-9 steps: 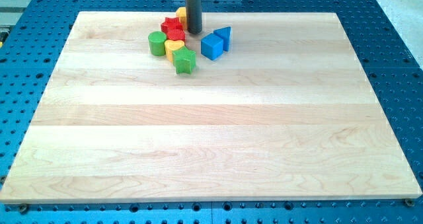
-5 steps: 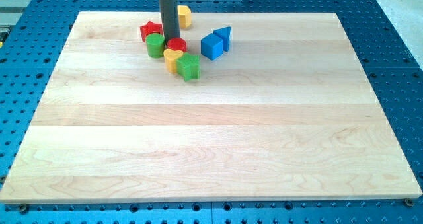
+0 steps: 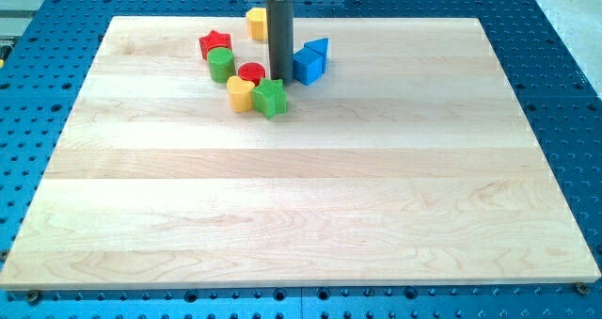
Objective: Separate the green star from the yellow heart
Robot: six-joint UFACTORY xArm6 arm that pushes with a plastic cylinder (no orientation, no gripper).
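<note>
The green star (image 3: 270, 98) lies on the wooden board (image 3: 301, 197) near the view's top, touching the yellow heart (image 3: 241, 92) on its left. My tip (image 3: 279, 73) stands just behind the green star, between the red cylinder (image 3: 250, 73) on its left and the blue cube (image 3: 307, 65) on its right. The rod rises straight up from there.
A green cylinder (image 3: 221, 64) and a red star (image 3: 214, 44) sit left of the cluster. A yellow block (image 3: 256, 23) lies at the board's top edge. A blue triangular block (image 3: 320, 48) sits behind the blue cube.
My tip has moved right, from between the green cylinder and red cylinder to the right side of the red cylinder. The yellow heart and green star shifted slightly.
</note>
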